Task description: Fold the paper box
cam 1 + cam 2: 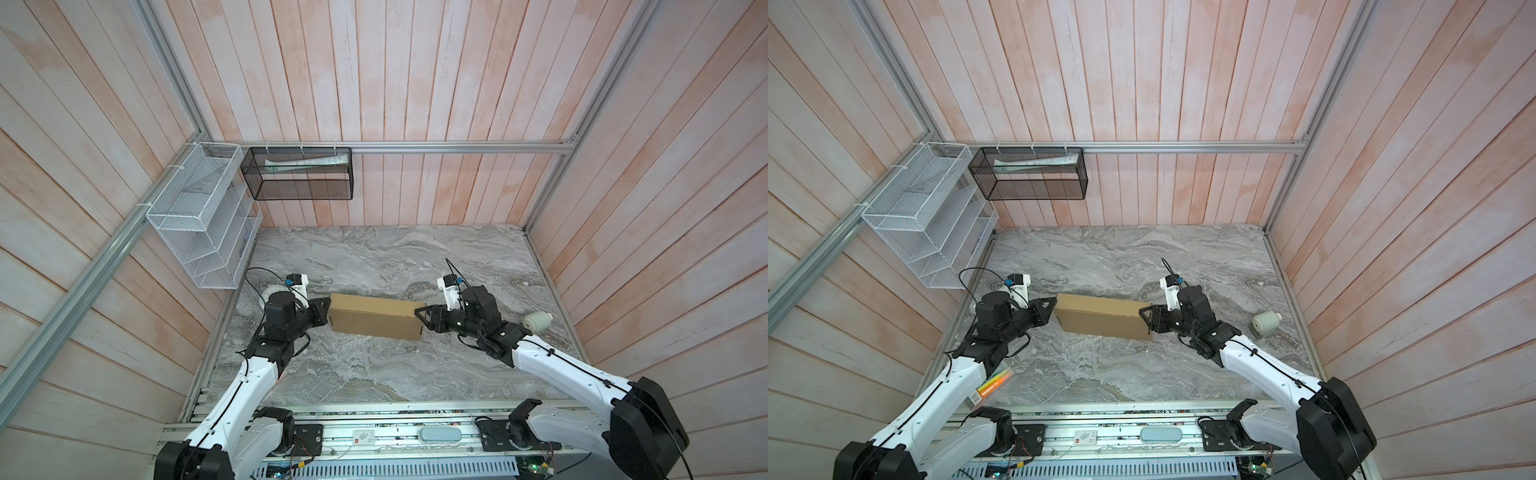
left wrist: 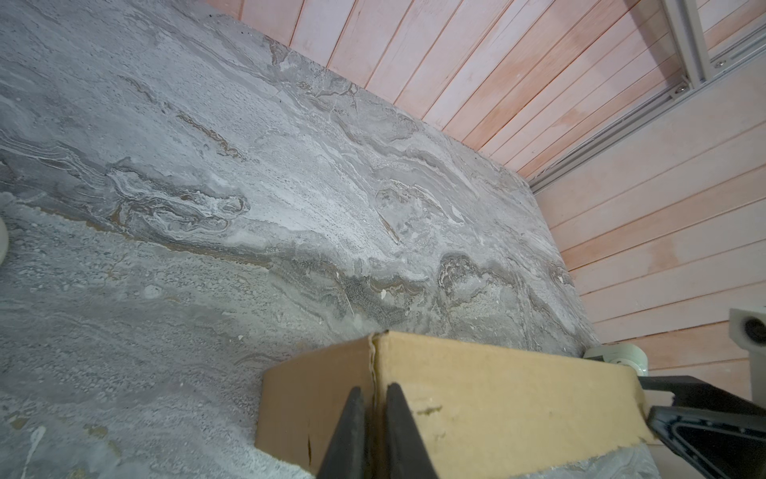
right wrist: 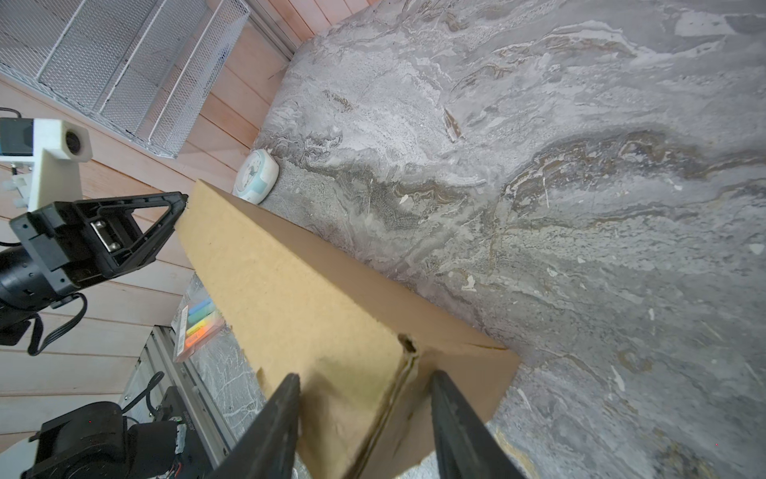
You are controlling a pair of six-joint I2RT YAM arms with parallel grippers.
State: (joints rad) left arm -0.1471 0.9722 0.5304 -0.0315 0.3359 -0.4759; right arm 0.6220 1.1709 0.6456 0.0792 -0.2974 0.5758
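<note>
Two end effectors flank the closed paper box [image 1: 376,316], which lies near the middle of the desk [image 1: 374,257]. Clenched on one end's corner edge, the left end effector [image 2: 375,390] likely anchors the box against sliding. At the opposite corner the right end effector [image 3: 367,375] has its fingers spread, released, gripping nothing.

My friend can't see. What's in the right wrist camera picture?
A folded brown paper box lies on a gray marble table, its near corner between the open fingers of the right end effector. The left end effector touches its far end, beside a small white clock.
</note>
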